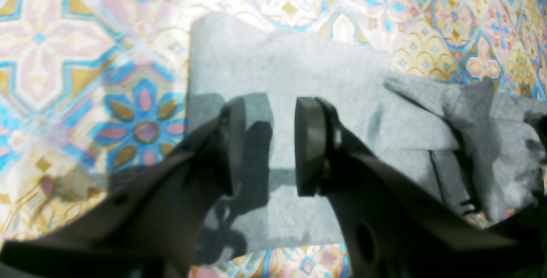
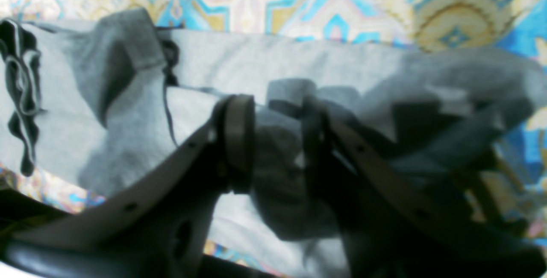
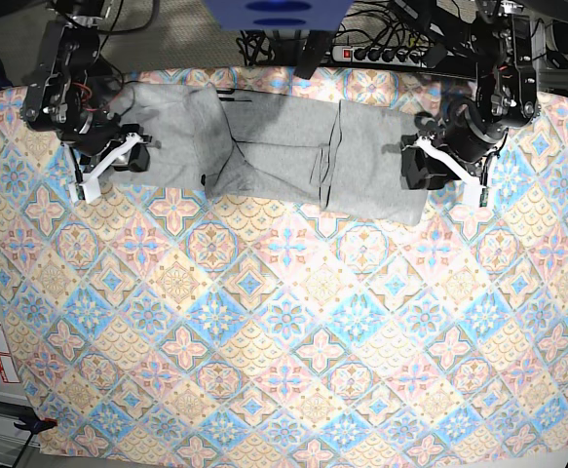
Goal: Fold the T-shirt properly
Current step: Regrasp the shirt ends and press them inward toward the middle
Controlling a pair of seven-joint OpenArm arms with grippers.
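In the base view's upper left, the right gripper [image 3: 132, 146] sits at the shirt's [image 3: 284, 146] left end; its wrist view shows the jaws spread with bunched grey cloth between them, not clearly pinched. The shirt lies as a long folded band across the top of the tablecloth [image 3: 284, 331]. At the upper right, the left gripper [image 3: 415, 161] hovers over the shirt's right end, jaws spread, holding nothing.

The base view looks straight down from high above the whole tablecloth [image 3: 284, 322]. Each wrist view sits close behind its own fingers, looking down at one end of the T-shirt [image 3: 274, 146], which all three views share.
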